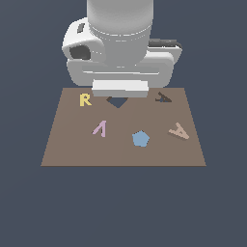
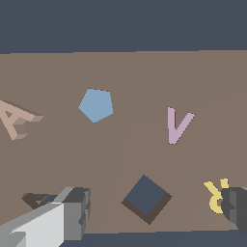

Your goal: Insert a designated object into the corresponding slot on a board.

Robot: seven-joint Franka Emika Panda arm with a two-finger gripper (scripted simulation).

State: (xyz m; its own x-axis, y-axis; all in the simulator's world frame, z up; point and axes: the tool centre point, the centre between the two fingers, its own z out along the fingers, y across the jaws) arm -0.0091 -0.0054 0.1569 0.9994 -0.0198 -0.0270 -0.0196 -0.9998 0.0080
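Nearest the exterior view's camera runs the front edge of the board [image 1: 72, 149], a flat brown rectangle lying on a plain dark ground. On its near half sit three pieces, two set flush in their slots and one, the tan "A", loose. A blue pentagon [image 1: 140, 139] lies close to the middle. A pink caret-like piece [image 1: 100, 128] lies to the exterior view's left of it. The peach-tan "A" block [image 1: 179, 130] rests to the exterior view's right, near the board's right edge, flat on the surface and turned slightly askew. Nothing is touching it.

Farther back, a yellow "R" [image 1: 85, 99] sits toward the far left corner. A dark diamond-shaped hole [image 1: 117, 101] opens at the middle of the far edge, partly covered by the arm. The dark "A"-shaped slot [image 1: 163, 97] lies toward the far right, directly behind the tan block and well apart from it. The slot holds nothing.

The white arm [image 1: 120, 43] hangs over the board's far edge, above the diamond hole. In the wrist view the gripper [image 2: 149, 217] shows one pale grey finger [image 2: 53, 222] close beside the "A" slot [image 2: 36, 198] and a darker fingertip [image 2: 236, 210] next to the yellow "R" [image 2: 214, 194]. The jaws stand wide apart with the diamond hole [image 2: 146, 197] between them, and they grip nothing.
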